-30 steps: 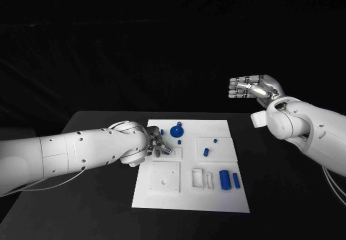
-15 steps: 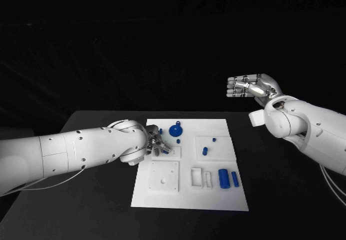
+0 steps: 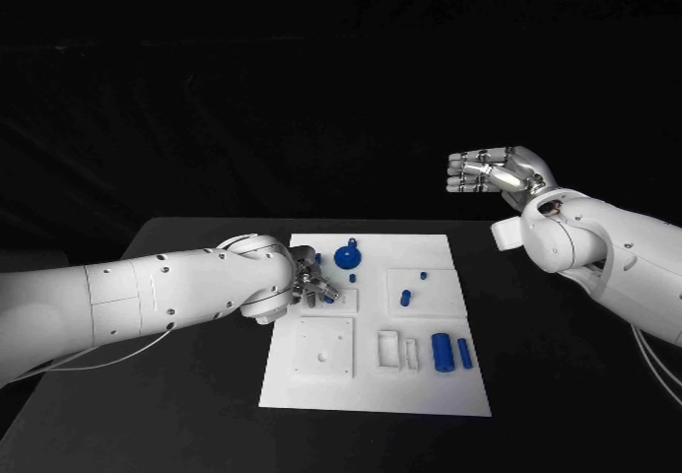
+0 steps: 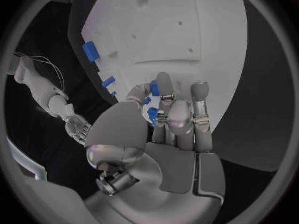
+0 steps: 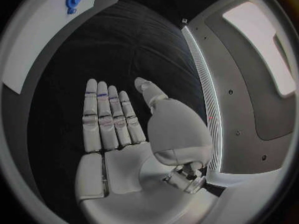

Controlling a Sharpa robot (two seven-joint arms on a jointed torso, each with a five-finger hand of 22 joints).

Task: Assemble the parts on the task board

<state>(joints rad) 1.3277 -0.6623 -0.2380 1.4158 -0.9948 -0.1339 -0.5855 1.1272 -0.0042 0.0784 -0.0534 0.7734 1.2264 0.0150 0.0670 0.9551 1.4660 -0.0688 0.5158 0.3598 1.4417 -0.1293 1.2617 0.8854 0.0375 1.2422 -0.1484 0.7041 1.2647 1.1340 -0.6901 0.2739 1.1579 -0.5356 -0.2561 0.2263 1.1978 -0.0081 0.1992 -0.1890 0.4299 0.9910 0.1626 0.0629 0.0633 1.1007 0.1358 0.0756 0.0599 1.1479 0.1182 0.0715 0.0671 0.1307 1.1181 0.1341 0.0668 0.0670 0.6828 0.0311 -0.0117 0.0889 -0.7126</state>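
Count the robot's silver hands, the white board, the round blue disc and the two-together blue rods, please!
Silver hands: 2, left hand and right hand
White task board: 1
Round blue disc: 1
Blue rods lying side by side: 2
Total: 6

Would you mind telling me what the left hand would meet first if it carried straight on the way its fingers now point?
Probably the small blue part right at its fingertips, then the white task board beneath. The left hand points down onto the board, though the frames do not settle whether it already touches the part.
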